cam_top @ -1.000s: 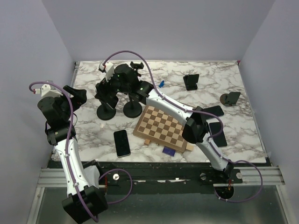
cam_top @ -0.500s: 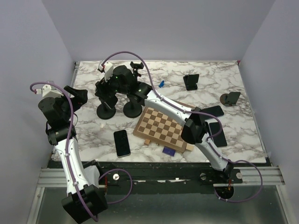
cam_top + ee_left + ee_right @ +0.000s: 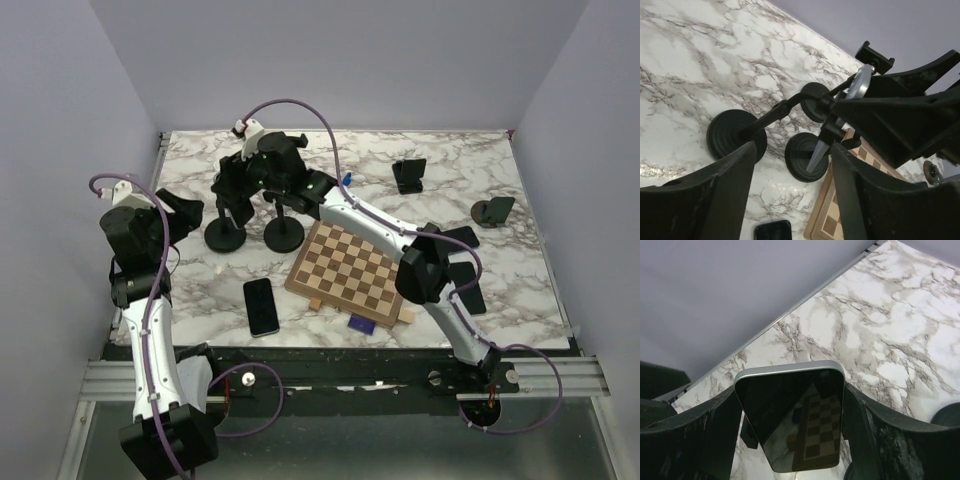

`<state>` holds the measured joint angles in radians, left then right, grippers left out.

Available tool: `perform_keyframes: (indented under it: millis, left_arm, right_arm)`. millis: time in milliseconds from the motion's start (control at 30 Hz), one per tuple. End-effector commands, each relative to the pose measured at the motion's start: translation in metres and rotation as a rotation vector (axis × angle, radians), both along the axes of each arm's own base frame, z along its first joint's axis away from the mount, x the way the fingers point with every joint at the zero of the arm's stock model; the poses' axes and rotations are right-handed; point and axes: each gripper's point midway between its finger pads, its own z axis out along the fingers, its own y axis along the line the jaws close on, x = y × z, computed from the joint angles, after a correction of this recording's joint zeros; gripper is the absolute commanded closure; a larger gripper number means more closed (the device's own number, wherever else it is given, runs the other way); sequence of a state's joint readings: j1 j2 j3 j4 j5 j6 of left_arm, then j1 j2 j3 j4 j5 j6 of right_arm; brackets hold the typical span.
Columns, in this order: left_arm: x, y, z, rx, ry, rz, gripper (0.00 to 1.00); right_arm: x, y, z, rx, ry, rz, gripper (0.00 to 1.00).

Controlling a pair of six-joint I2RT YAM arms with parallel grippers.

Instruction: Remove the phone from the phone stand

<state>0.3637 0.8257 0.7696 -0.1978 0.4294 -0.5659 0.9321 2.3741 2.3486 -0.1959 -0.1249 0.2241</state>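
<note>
While the right hand (image 3: 792, 392) is gripping the phone (image 3: 790, 420) by its two long edges, with the fingers closed against them, the phone is hanging in the air over the far-left part of the marble surface (image 3: 380, 160), just above the phone stand (image 3: 735, 136). In the left wrist view the phone is showing only its thin silver edge near the top of the stand's slanted pole. I cannot tell if it is already free from the cradle or is touching it. The left hand (image 3: 794, 167) is hovering near, its fingers spread wide and holding nothing.

I am judging the phone to be a stiff, flat and rather light thing. Its glass face and metal rim are looking smooth, so it may slip if the pinch is weak, and the glass is surely fragile. The side edges, around the middle of the length, are seeming the best place for holding, as the right hand is doing now, with no pad pressing on the screen. A second stand (image 3: 801, 155) is standing close, so the way out is asking for care.
</note>
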Motion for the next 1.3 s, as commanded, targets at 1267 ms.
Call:
perform_keyframes:
  millis: [1267]
  left_arm:
    - [0.045, -0.095, -0.015, 0.159, 0.063, -0.440, 0.51]
  right_arm:
    - [0.004, -0.026, 0.025, 0.216, 0.244, 0.152, 0.99]
